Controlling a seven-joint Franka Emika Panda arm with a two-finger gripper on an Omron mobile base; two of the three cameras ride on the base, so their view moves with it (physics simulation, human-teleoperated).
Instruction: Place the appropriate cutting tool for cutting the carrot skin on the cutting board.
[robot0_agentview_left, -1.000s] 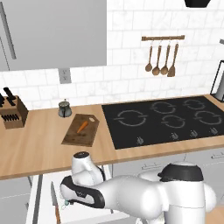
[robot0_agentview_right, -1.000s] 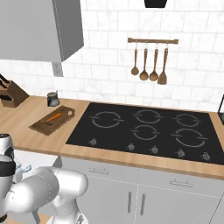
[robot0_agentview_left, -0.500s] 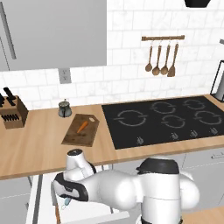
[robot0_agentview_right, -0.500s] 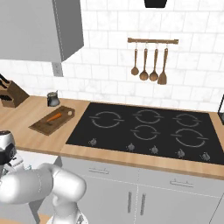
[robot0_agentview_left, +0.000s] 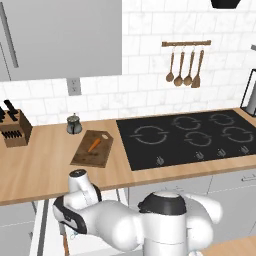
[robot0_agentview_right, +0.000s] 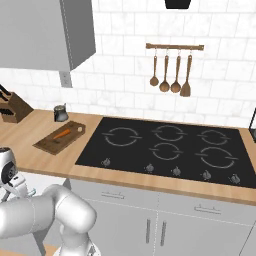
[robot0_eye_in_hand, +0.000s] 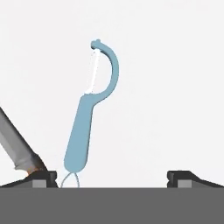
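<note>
The cutting tool (robot0_eye_in_hand: 87, 118), a light-blue peeler with a curved hooked head, lies flat on the white drawer floor. In the hand view it sits just beyond my gripper (robot0_eye_in_hand: 113, 177) and nearer the left fingertip (robot0_eye_in_hand: 43, 176). The jaws stand wide open with nothing between them. My arm reaches down below the counter edge over the open drawer (robot0_agentview_left: 44, 220). The small orange carrot (robot0_agentview_left: 94, 145) (robot0_agentview_right: 62, 134) rests on the dark-brown cutting board (robot0_agentview_left: 84, 158) (robot0_agentview_right: 49, 145) on the counter, left of the hob.
A long knife (robot0_eye_in_hand: 16, 146) with a brown-orange handle (robot0_agentview_left: 65, 243) lies in the drawer left of the peeler. A tan knife block (robot0_agentview_left: 15, 131) and a small dark pot (robot0_agentview_left: 74, 125) stand at the counter's back. The black hob (robot0_agentview_left: 190, 135) is to the right.
My arm has swung left at about the same height, bringing the hand left over the drawer. The jaws have stayed wide open; carrot and board have not moved.
</note>
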